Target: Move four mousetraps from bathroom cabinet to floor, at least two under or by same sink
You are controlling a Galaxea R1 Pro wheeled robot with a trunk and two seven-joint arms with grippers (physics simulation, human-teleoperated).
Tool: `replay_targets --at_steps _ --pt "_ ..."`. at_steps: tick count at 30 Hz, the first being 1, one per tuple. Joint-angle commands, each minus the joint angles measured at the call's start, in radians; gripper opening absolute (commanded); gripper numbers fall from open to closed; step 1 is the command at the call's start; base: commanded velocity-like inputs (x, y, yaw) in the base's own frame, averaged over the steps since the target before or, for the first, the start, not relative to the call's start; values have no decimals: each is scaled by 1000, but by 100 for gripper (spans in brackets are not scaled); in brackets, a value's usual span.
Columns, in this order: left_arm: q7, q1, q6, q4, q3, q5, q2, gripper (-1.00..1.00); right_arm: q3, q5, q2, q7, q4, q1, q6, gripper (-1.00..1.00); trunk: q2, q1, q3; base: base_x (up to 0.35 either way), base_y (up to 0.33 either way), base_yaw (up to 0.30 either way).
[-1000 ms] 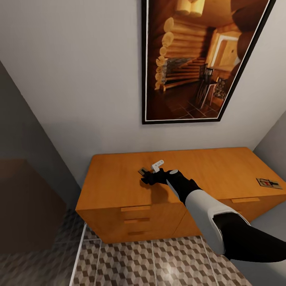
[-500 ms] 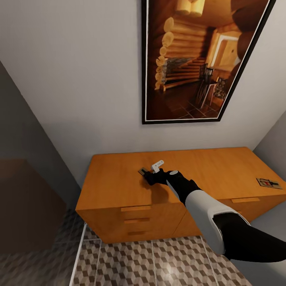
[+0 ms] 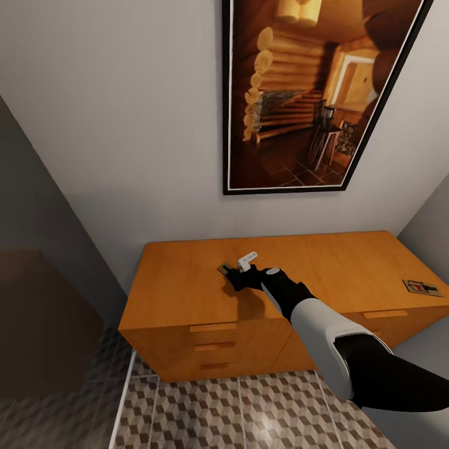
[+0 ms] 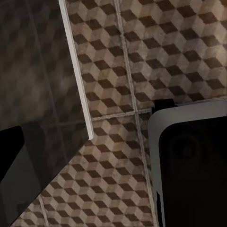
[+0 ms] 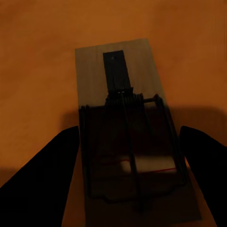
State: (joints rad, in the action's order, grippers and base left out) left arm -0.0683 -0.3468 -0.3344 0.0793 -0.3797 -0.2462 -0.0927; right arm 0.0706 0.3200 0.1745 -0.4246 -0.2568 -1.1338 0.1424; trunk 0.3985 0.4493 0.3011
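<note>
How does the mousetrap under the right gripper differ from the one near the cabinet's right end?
The mousetrap at the right gripper sits mid-cabinet between the gripper's closed fingers, shaded by them; the mousetrap near the right end lies alone, in full light, by the front edge. The first is mostly hidden in the head view; the second shows its red spot clearly. Both lie flat on the cabinet top.

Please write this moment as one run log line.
right pincer: closed on mousetrap | surface: cabinet top | second mousetrap: right end of cabinet | grasp: closed
</note>
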Motion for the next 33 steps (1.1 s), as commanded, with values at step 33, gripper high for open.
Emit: replay_targets --at_steps 33 --pt "-1 -1 -6 4 -8 -7 1 100 4 10 0 -3 -195 0 191 -100 1 1 2 0 0 0"
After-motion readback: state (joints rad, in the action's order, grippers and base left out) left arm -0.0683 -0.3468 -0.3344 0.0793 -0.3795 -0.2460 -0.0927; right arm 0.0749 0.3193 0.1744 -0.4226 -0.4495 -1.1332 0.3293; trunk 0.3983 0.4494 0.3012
